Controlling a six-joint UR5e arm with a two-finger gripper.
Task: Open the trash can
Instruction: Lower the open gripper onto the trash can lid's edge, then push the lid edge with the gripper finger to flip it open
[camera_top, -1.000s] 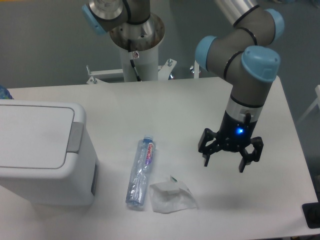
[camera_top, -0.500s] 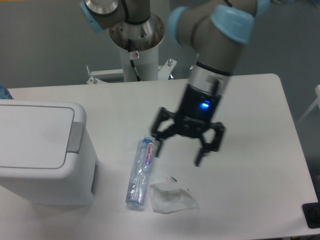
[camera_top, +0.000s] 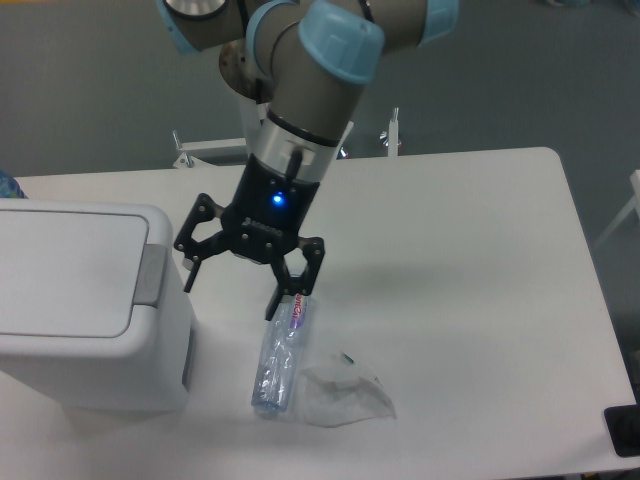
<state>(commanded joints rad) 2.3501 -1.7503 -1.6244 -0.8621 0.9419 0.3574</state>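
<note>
The trash can (camera_top: 85, 300) is a big boxy white bin at the left of the table, its flat lid shut. A grey latch tab (camera_top: 153, 274) sits on its right edge. My gripper (camera_top: 232, 296) hangs open and empty just right of the bin, above the table. Its left fingertip is close to the latch tab without touching it, and its right finger is over the top of the bottle.
A clear crushed plastic bottle (camera_top: 279, 352) lies on the table below the gripper. A crumpled clear plastic wrapper (camera_top: 345, 393) lies to its right. The arm's base column (camera_top: 270, 120) stands at the table's far edge.
The gripper has swept left across the table, from the right half to just beside the trash can's latch. It stays open. The bin, bottle and wrapper have not moved.
</note>
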